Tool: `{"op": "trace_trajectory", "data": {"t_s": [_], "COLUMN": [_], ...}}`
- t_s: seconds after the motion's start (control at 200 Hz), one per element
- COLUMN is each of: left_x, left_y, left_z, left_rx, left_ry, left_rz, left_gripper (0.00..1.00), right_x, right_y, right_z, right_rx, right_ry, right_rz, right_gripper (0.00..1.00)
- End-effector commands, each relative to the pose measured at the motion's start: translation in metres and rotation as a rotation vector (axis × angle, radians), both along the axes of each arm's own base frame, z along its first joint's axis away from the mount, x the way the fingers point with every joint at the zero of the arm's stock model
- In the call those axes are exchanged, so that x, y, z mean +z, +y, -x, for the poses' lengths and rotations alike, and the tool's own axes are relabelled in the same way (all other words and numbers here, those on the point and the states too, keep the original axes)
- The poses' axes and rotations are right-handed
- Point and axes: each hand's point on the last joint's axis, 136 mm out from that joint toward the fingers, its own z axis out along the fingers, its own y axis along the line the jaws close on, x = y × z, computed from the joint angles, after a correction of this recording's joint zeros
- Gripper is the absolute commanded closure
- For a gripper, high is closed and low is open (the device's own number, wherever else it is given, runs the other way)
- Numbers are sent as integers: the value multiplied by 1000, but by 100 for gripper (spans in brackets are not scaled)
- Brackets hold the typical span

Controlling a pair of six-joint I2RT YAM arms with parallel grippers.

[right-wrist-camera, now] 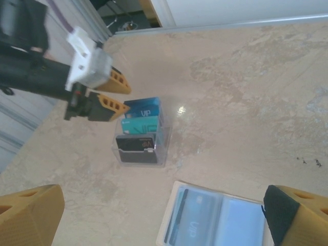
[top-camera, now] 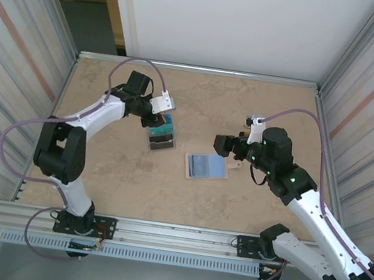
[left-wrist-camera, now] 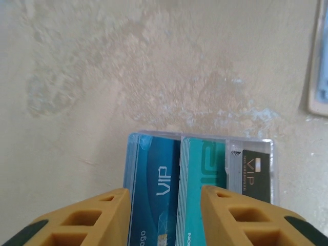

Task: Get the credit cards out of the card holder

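Top view: left gripper [top-camera: 155, 118] spread over clear tray [top-camera: 161, 136] of cards; card holder [top-camera: 206, 165] lies open mid-desk, right gripper [top-camera: 232, 143] just beside it.
Left wrist: fingers [left-wrist-camera: 92, 220] flank blue card [left-wrist-camera: 154, 189]; lift straight, avoid snagging.
Right wrist: right gripper [right-wrist-camera: 164, 218] spread wide above card holder [right-wrist-camera: 241, 220]; card [right-wrist-camera: 184, 220] inside, so pin card holder first.

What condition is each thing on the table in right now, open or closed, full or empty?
card holder: lying open, a card showing in one pocket
clear tray: holding blue, teal and black cards
left gripper: open, over the tray's cards
right gripper: open, empty
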Motion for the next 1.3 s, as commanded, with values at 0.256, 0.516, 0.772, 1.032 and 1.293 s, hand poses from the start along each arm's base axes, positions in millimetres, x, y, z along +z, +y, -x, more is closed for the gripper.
{"op": "trace_trajectory", "data": {"t_s": [0.256, 0.516, 0.772, 1.032, 1.293], "left_x": [78, 123, 119, 90, 54], "left_y": [-2, 24, 54, 63, 63], "left_z": [36, 53, 69, 89, 99], "left_rx": [106, 461, 747, 822, 871], "left_ry": [-234, -245, -179, -85, 29], "left_rz": [84, 377, 638, 692, 687], "left_gripper": [25, 1, 1, 1, 1], "right_x": [-58, -102, -144, -174, -198], "right_y": [2, 25, 36, 57, 76], "right_z": [-6, 0, 5, 5, -3], "right_rx": [-93, -73, -85, -48, -13], "right_ry": [208, 364, 468, 503, 538], "right_rz": [142, 132, 266, 468, 591], "right_gripper": [15, 31, 38, 46, 54]}}
